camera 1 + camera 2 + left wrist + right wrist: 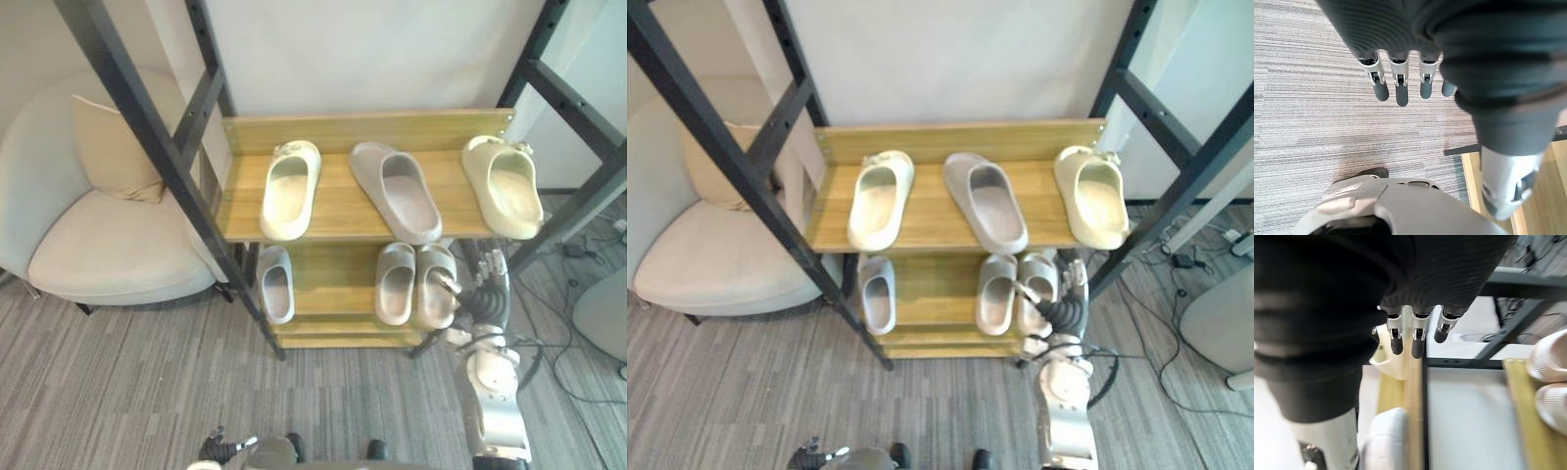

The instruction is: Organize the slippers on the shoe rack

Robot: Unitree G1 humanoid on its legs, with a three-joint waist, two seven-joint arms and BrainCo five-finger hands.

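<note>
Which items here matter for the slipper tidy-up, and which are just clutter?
Job: shoe rack; top shelf: left cream slipper, grey slipper, right cream slipper; lower shelf: lone pale slipper, pale pair; right hand beside that pair.
Bystanders: armchair, cushion.

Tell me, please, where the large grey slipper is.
Left eye view: the large grey slipper lies mid top shelf, between the left cream slipper and right cream slipper.

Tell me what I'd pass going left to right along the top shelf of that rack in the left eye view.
Left cream slipper → grey slipper → right cream slipper. The three lie side by side with bare wood between them.
</note>
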